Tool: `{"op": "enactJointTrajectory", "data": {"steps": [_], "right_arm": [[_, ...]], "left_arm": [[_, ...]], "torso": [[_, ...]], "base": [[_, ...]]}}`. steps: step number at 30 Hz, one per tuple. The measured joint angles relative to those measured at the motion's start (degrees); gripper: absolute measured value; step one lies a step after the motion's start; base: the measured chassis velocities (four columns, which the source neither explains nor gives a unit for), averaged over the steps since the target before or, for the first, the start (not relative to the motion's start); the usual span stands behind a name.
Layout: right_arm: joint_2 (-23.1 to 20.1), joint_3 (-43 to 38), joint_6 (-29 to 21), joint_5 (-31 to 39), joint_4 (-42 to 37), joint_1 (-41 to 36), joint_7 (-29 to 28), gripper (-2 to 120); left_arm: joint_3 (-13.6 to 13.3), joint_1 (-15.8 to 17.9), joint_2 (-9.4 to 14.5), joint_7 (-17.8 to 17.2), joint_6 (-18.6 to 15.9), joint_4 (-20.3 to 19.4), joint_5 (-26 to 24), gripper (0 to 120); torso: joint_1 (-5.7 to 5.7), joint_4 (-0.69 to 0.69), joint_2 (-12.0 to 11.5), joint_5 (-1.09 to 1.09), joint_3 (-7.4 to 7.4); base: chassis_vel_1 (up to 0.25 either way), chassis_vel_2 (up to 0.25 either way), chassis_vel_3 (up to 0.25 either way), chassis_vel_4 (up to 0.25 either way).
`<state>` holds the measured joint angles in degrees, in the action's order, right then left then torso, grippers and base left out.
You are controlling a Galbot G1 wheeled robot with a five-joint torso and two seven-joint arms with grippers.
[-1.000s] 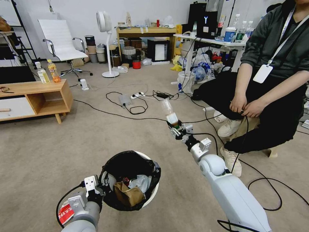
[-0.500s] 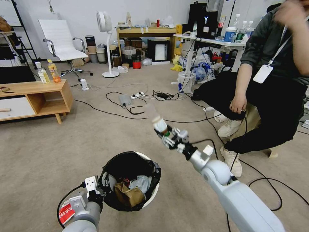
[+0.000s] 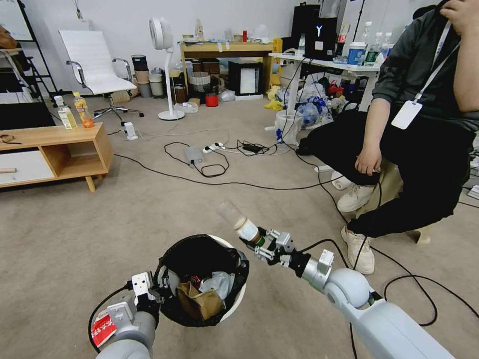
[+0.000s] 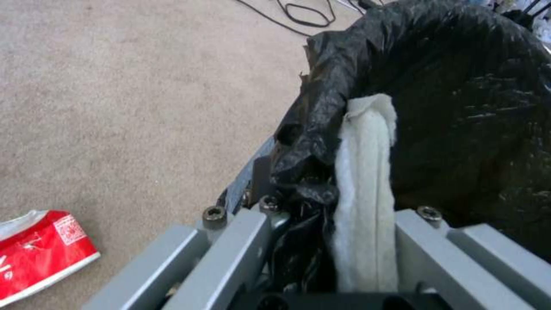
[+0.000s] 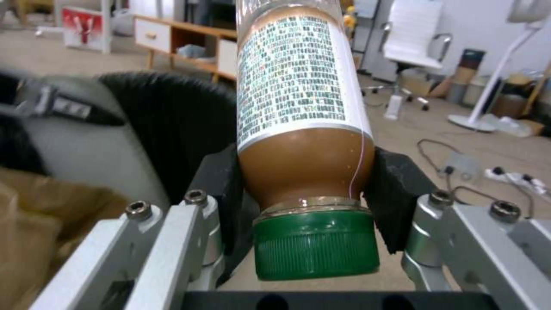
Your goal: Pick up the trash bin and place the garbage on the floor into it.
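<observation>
The bin [image 3: 227, 304] sits low before the robot, its black bag [image 4: 459, 107] folded over the white rim. The left gripper [image 3: 158, 288] is clenched on the near left edge of that rim: in the left wrist view bag and white rim [image 4: 367, 185] run between the two grey fingers [image 4: 230, 249], pinched there. Inside the bin, beyond those fingers, lie a brown paper bag [image 3: 199, 301] and a crumpled tissue [image 3: 219, 281], with something red [image 3: 194, 280] just behind them, too small to tell.

The bottle [image 3: 239, 223] is off the floor [image 3: 100, 234], held by the right gripper [image 3: 255, 244] just past the bin's far right rim. The black pads [image 5: 396, 193] grasp it at the shoulder, one on each side, right above the green cap [image 5: 316, 243], which points back toward the wrist. The labelled body [image 5: 292, 73] sticks out past the fingertips, slanting up and away, with brown liquid [image 5: 304, 168] settled at the neck end between the pads. In the right wrist view the bin's black lining [image 5: 166, 129] lies below and to one side of the fingers.

A red-and-white wrapper [image 4: 40, 254] lies flat on the carpet outside the bin, beside the left wrist and behind its fingers. Black cables [image 3: 209, 169] cross the floor well beyond the right fingertips. Farther off stand a low wooden cabinet [image 3: 55, 154] with two drink bottles [image 3: 75, 110] on top.
</observation>
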<state>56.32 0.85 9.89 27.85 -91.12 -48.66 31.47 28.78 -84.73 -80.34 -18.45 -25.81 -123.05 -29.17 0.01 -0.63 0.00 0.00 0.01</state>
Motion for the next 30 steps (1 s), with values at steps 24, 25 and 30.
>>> {"op": "enactJointTrajectory", "data": {"steps": [24, 25, 30], "right_arm": [[2.82, 9.49, -0.04, -0.89, 1.93, 6.03, 0.76, 44], [2.82, 9.49, -0.04, -0.89, 1.93, 6.03, 0.76, 44], [3.53, 10.80, -0.10, -1.07, 2.60, 6.99, 0.61, 44]], "left_arm": [[-0.18, 0.25, -0.38, 0.02, 0.00, 0.13, 0.00, 6], [-0.18, 0.25, -0.38, 0.02, 0.00, 0.13, 0.00, 6], [-0.17, 0.25, -0.39, 0.04, 0.01, 0.13, 0.00, 6]], "torso": [[0.00, 0.00, 0.00, -0.01, 0.00], [0.00, 0.00, 0.00, -0.01, 0.00], [0.00, 0.00, 0.00, -0.01, 0.00]], "base": [[0.000, 0.000, 0.000, 0.000], [0.000, 0.000, 0.000, 0.000], [0.000, 0.000, 0.000, 0.000]]}}
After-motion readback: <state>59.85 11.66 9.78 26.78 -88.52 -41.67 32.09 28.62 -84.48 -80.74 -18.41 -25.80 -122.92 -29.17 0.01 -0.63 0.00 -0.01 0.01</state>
